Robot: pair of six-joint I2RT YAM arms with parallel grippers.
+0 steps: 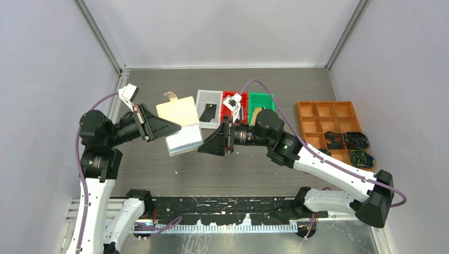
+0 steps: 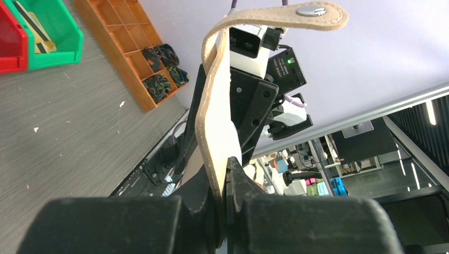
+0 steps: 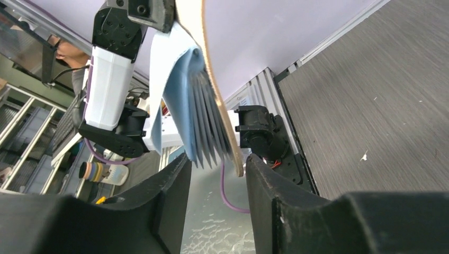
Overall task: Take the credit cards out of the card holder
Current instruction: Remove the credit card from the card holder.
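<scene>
Holder (image 1: 179, 112): off the counter, held open in the air; the tan cover is uppermost in the top view, with pale sleeves (image 3: 197, 114) fanned out beneath it; the snap tab (image 2: 275, 17) curls off its far edge.
Left gripper (image 2: 223, 182): at the holder's left side; jaws clenched on the edge of the tan cover.
Right gripper (image 3: 218, 165): at the holder's near right corner; jaws released, one on each side of the hanging sleeve edges, with a gap showing on both sides.
Sleeve contents: cannot tell.
White bin (image 1: 209, 93): on the counter just right of the holder, first in a row of three; a black card (image 1: 208, 112) lies inside.
Red bin (image 1: 243, 100): second in that row rightward from the holder, partly hidden behind the right wrist.
Green bin (image 1: 262, 99): third in the row; a gold card (image 1: 257, 114) leans inside.
Tray (image 1: 324, 103): orange, well to the right of the holder; dark items (image 1: 349, 142) sit in its near compartments.
Counter (image 1: 159, 174): grey wood grain, below the holder.
</scene>
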